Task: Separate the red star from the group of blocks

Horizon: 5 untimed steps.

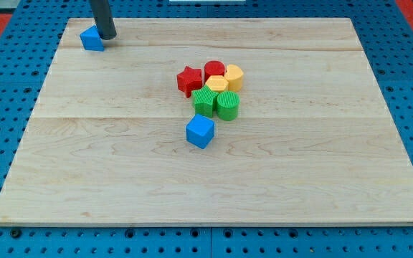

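Observation:
The red star (188, 79) sits at the left edge of a tight cluster near the board's middle. It touches a red round block (214, 71) and a green star-like block (206, 102). The cluster also holds two yellow blocks (234, 76) (216, 85) and a green cylinder (228, 105). A blue cube (200, 132) stands just below the cluster, right up against it. My tip (106, 36) is at the view's top left, far from the cluster, touching the right side of a small blue block (91, 38).
The wooden board (84, 179) lies on a blue pegboard table. Its edges run near all four sides of the view. A red patch shows at the top corners beyond the table.

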Available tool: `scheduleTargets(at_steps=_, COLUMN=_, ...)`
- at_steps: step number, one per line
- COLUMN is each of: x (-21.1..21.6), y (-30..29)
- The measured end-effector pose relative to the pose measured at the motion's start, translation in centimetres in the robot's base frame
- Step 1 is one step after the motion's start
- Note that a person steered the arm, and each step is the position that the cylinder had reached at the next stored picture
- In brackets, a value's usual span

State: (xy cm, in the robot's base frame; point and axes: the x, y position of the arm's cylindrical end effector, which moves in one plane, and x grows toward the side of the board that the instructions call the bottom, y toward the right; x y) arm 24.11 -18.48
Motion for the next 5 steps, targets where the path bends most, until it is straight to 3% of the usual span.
scheduleTargets(at_steps=3, x=-0.3, y=1.3)
scheduleTargets(at_steps=5, x=5.2, y=9.9)
